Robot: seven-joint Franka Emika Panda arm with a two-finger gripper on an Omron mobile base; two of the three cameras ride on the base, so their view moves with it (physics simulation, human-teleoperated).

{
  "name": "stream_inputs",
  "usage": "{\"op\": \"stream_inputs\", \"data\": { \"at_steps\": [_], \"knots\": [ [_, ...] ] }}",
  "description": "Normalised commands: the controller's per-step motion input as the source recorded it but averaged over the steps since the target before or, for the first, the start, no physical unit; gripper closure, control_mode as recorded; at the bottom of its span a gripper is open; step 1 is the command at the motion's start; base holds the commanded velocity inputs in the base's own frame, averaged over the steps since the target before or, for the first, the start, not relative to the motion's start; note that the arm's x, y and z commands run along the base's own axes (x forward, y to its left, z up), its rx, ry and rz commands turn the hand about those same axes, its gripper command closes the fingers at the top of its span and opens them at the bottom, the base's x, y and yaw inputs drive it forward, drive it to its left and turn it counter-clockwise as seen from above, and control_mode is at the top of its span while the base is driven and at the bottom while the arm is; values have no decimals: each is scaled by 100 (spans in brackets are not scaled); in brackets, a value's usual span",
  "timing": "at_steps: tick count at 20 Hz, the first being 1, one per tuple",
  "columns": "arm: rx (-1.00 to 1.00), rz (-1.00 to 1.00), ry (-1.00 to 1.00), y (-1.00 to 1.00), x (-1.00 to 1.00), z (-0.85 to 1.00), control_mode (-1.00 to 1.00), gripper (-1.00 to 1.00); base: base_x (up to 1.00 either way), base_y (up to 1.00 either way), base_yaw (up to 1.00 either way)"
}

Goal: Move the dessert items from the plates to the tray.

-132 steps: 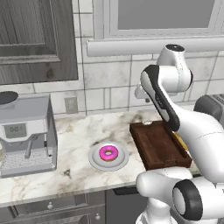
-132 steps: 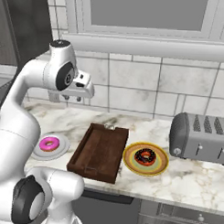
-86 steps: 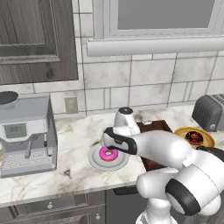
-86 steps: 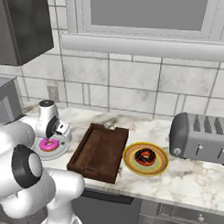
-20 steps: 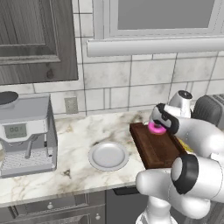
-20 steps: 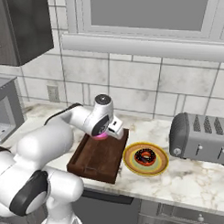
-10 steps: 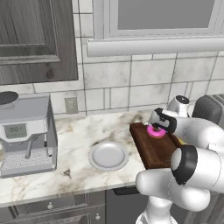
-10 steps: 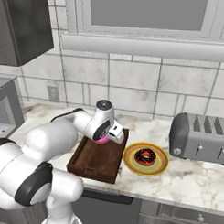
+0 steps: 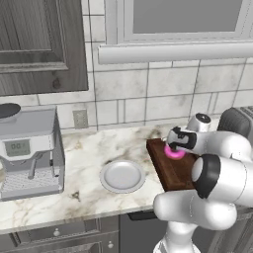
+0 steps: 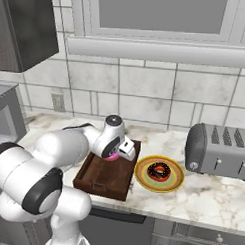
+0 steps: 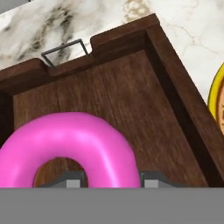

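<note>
Gripping the pink doughnut [image 11: 65, 146], the gripper [image 11: 109, 177] pinches one side of its ring, holding it flat just above the dark wooden tray [image 11: 131, 87]. At the tray's 3 o'clock in the right base view sits the yellow-rimmed plate [image 10: 175, 184] with the dark doughnut [image 10: 158, 172]; the toaster [image 10: 218, 150] stands beyond. At 9 o'clock in the left base view lies the grey plate [image 9: 121, 176].

Grey toaster [image 10: 218, 157] far right on marble counter [image 9: 99, 148]; coffee machine [image 9: 29, 148] far left; wall outlet [image 9: 79, 118] behind.
</note>
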Motion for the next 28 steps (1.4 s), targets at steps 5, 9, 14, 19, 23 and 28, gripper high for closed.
{"op": "stream_inputs", "data": {
  "at_steps": [5, 9, 14, 19, 23, 28],
  "knots": [
    [0, 0, 0, 1, 11, -9, -100, -100, 0, 0, 0],
    [0, 0, 0, 0, 0, 0, -100, -100, 0, 0, 0],
    [0, 0, 0, 0, 0, 0, -100, -100, 0, 0, 0],
    [0, -1, 0, -8, -2, 35, -100, -100, 0, 0, 0],
    [-2, 0, 0, -27, -5, 81, -100, -100, 0, 0, 0],
    [-5, -1, 5, -59, -27, 55, -100, -100, 0, 0, 0]
  ]
}}
